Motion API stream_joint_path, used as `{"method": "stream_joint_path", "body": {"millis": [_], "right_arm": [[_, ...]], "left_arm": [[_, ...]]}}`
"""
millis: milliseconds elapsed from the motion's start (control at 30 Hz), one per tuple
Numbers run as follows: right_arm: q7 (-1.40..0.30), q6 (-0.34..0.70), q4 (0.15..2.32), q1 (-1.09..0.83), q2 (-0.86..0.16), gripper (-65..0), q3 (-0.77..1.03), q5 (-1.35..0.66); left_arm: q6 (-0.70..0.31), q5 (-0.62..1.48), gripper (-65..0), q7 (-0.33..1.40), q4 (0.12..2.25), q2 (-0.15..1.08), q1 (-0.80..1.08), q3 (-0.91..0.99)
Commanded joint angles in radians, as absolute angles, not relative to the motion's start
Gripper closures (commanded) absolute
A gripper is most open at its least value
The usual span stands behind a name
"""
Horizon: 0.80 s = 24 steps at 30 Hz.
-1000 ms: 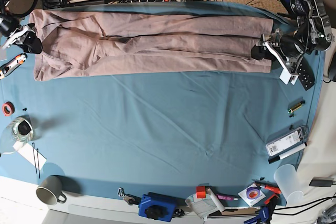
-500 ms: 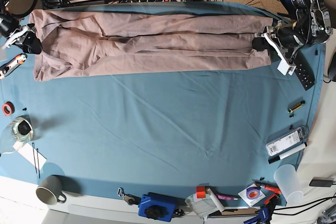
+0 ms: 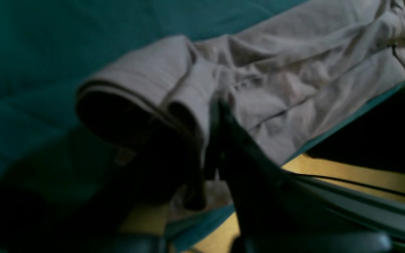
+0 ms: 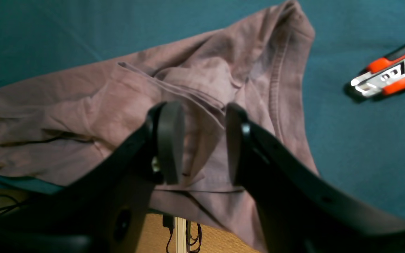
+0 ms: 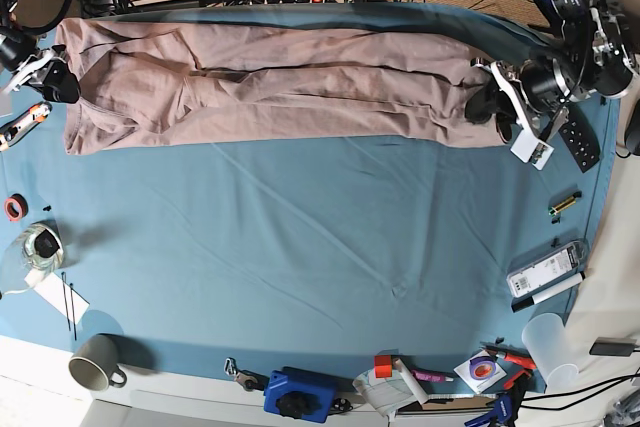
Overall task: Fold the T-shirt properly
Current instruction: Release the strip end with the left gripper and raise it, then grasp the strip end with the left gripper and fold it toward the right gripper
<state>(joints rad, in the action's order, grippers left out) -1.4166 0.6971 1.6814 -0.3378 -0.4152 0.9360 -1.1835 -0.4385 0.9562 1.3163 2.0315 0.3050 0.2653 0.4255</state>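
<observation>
The T-shirt (image 5: 280, 87), dusty pink-brown, lies as a long narrow strip along the far side of the teal cloth (image 5: 320, 237). My left gripper (image 5: 487, 102) sits at the strip's right end. In the left wrist view the left gripper (image 3: 209, 140) is shut on a doubled edge of the T-shirt (image 3: 294, 80), which is raised off the cloth. My right gripper (image 5: 55, 82) is at the strip's left end. In the right wrist view the right gripper (image 4: 200, 140) stands open, one finger (image 4: 169, 140) on each side of a crease in the T-shirt (image 4: 83, 105) near the neck rib.
An orange box cutter (image 4: 389, 75) lies just beside the shirt's left end. A black remote (image 5: 580, 142) lies by the left arm. A marker and white box (image 5: 545, 272), plastic cup (image 5: 550, 347), mug (image 5: 95, 362), blue device (image 5: 300, 394) and tape roll (image 5: 40, 245) line the table's edges.
My left gripper has shut on the shirt's right end and drawn it a little toward the left, lifting the edge. The right arm has not moved.
</observation>
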Motion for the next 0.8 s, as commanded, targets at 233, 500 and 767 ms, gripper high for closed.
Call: {"method": "stream_joint_path", "body": {"millis": [233,500,767], "right_arm": [[-1.396,0.698,1.696,-0.329,-0.440,-20.8,0.947,-1.211],[-1.396,0.698,1.696,-0.329,-0.440,-20.8,0.947,-1.211],[-1.396,0.698,1.696,-0.330,-0.440,-20.8,0.947,-1.209]], "left_arm": [[-0.473,1.105,0.0,1.301,2.119,0.310,0.310,0.422],[-0.521,1.025,0.0,1.225,2.153,0.220,0.298,0.198],[-0.491,0.793,0.0,1.124,2.126,0.142,0.186,-0.077]]}}
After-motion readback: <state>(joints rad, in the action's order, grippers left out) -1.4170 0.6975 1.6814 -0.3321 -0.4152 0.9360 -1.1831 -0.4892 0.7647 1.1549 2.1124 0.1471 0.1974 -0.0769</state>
